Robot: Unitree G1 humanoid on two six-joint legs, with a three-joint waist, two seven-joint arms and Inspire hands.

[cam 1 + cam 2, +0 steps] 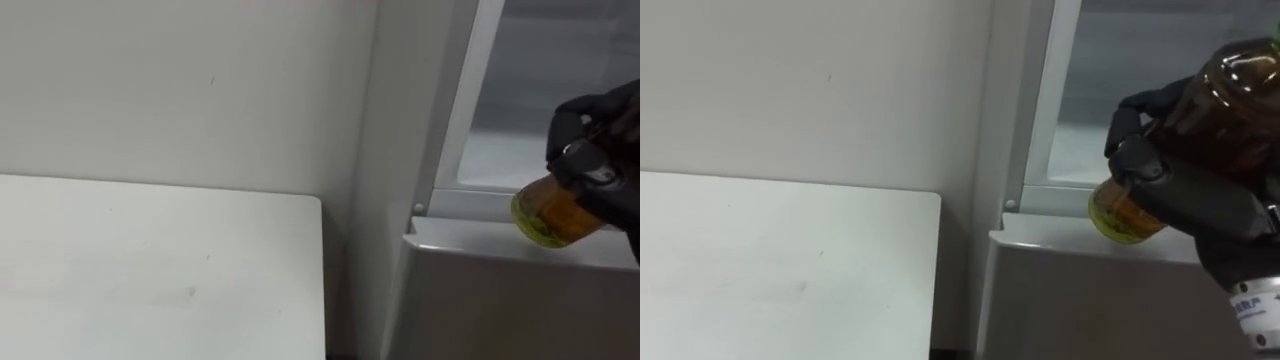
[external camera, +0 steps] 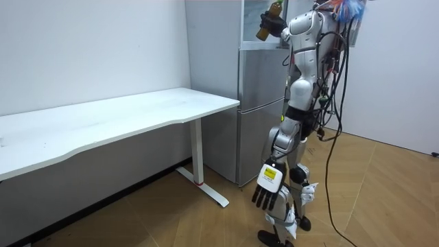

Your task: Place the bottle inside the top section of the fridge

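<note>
Bottle (image 1: 1225, 95) of amber liquid sits in the right robot hand (image 1: 1190, 195), whose dark fingers are wrapped round its lower body. In the eye views the pair shows at 3 o'clock. The bottle is tilted, its yellow-green base pointing down toward 8 o'clock. That base hangs over the sill where the upper fridge compartment (image 1: 560, 100) meets the top edge of the lower door (image 1: 500, 290). Whether the base touches the sill cannot be told.

The upper compartment stands open, with its pale interior visible behind the bottle and its white frame running up toward 12 o'clock. A white bench (image 1: 150, 260) fills the eye views from 7 to 9 o'clock, its right end just beside the fridge's side wall, with a plain wall (image 1: 180, 80) behind it.

In the room view the robot stands upright, close to the front of the grey fridge (image 2: 264, 116), at 3 o'clock of the bench's end. Its right arm is raised to about 12 o'clock, holding the bottle at the open top section. The left robot hand (image 2: 267, 189) hangs low by its leg at 5 o'clock — fingers relaxed and pointing down, holding nothing.
</note>
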